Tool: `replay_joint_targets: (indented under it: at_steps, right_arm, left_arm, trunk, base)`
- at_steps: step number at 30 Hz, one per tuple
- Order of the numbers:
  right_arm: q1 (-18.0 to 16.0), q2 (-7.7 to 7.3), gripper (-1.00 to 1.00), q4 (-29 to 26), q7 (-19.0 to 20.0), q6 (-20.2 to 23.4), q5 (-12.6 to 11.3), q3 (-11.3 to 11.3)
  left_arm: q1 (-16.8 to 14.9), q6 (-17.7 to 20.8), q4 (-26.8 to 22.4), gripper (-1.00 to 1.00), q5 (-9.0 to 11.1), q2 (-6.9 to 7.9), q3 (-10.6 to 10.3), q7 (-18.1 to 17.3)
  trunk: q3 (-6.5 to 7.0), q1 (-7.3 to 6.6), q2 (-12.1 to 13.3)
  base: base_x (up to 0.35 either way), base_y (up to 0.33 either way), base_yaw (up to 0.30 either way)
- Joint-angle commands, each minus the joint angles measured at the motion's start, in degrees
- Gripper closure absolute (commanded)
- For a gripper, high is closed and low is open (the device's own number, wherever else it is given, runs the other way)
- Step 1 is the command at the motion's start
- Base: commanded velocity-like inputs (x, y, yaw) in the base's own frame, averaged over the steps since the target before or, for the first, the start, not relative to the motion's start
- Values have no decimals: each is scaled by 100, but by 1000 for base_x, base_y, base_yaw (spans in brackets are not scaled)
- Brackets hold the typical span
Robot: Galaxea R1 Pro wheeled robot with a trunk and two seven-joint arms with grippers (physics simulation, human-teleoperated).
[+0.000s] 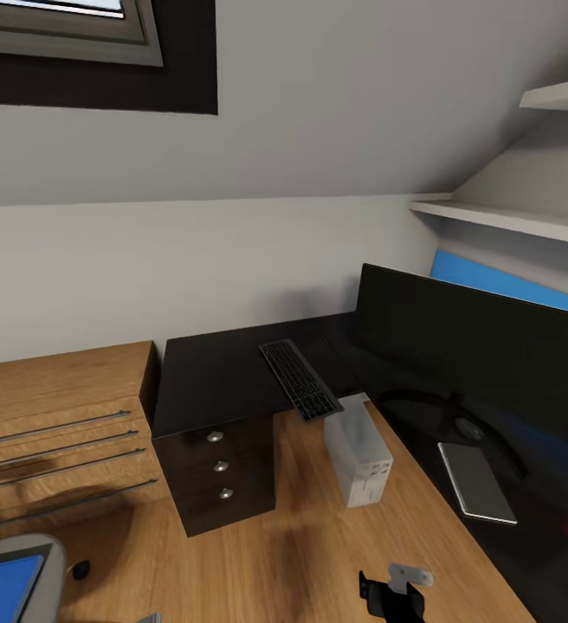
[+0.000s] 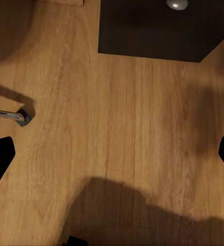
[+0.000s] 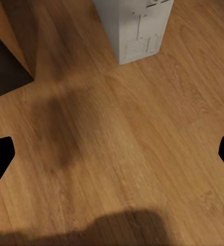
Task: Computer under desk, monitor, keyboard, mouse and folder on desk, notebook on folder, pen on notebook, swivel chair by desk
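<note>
The black desk [image 1: 215,376] carries the keyboard [image 1: 300,379], the monitor [image 1: 474,346] and the grey notebook [image 1: 476,480] by the monitor's stand. The light grey computer [image 1: 358,450] [image 3: 135,25] stands on the floor at the desk's edge. At the lower left, the blue folder [image 1: 3,588] lies on the swivel chair [image 1: 46,554]. A small black thing [image 1: 80,569] lies on the floor beside the chair; I cannot tell if it is the mouse. The pen is out of view. My left gripper [image 2: 112,159] and right gripper [image 3: 112,159] both hang open over bare floor, holding nothing.
Black drawers [image 1: 219,467] [image 2: 158,31] with silver knobs stand under the desk's left wing. A low wooden chest of drawers runs along the left wall. A chrome chair leg [image 2: 9,116] lies near my left gripper. White shelves [image 1: 509,221] hang above the monitor.
</note>
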Motion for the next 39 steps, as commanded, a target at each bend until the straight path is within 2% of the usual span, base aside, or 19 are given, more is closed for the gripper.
replay_joint_targets:
  at_steps: [1, 7, 23, 39]
  right_arm:
    - [-6, -3, -100, 12, -4, -28, -2, -25]
    - [-5, -32, -100, 16, 1, -33, -9, -28]
    - [-5, 28, -100, 16, 7, -99, 15, -16]
    - [-5, 129, -100, 16, 11, -199, 26, -16]
  left_arm:
    - [-5, -15, 8, -100, 62, 1, -29, -40]
    - [-5, -15, 8, -100, 62, 0, -29, -44]
    - [-6, -15, 8, -100, 62, 0, -29, -49]
    - [-6, -14, 8, -100, 62, 0, -29, -49]
  trunk:
    - [-7, 1, -6]
    - [-7, 1, -6]
    - [-5, 1, -6]
    - [26, 1, -6]
  base:
    - [0, 0, 0]
    - [0, 0, 0]
    - [0, 0, -5]
    - [0, 0, -177]
